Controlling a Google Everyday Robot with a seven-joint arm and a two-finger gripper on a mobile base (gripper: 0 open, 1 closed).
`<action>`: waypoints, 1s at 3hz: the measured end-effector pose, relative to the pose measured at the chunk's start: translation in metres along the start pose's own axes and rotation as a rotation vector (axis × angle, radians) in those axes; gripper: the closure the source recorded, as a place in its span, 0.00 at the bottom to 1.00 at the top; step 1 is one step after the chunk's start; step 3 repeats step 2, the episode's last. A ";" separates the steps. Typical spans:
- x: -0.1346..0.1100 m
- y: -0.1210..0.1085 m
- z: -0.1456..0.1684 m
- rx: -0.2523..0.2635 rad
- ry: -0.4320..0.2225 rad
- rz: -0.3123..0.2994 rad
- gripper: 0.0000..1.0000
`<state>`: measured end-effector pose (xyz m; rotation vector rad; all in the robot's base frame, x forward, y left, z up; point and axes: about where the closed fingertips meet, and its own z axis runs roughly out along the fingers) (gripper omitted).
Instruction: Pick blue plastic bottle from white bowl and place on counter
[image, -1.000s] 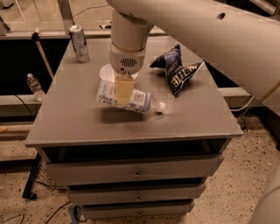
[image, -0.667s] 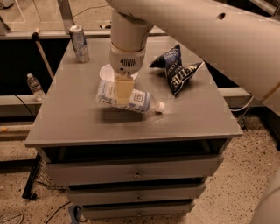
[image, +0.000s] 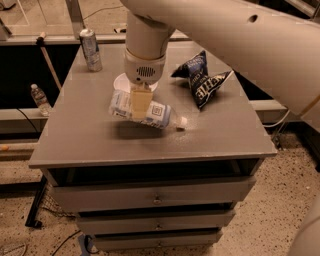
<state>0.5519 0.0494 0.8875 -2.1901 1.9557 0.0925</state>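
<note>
Gripper (image: 140, 102) at frame centre opens around blue plastic bottle (image: 160, 114) mid-body; btl's long axis runs left to lower right, cap lower right; white bowl (image: 120, 83) just behind; counter (image: 90, 137) directly below.

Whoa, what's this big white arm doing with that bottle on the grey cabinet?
The robot's arm reaches down over the counter, and its gripper is opening around the blue plastic bottle. The bottle lies sideways, cap pointing right. It is out of the white bowl and just in front of it, and the shadow beneath suggests it is slightly above the surface. The gripper is letting go. A silver can and dark chip bags also sit on the counter.
</note>
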 end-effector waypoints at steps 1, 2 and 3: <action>-0.001 0.000 0.000 0.004 -0.002 -0.001 0.00; -0.001 0.000 0.000 0.004 -0.002 -0.001 0.00; -0.001 0.000 0.000 0.004 -0.002 -0.001 0.00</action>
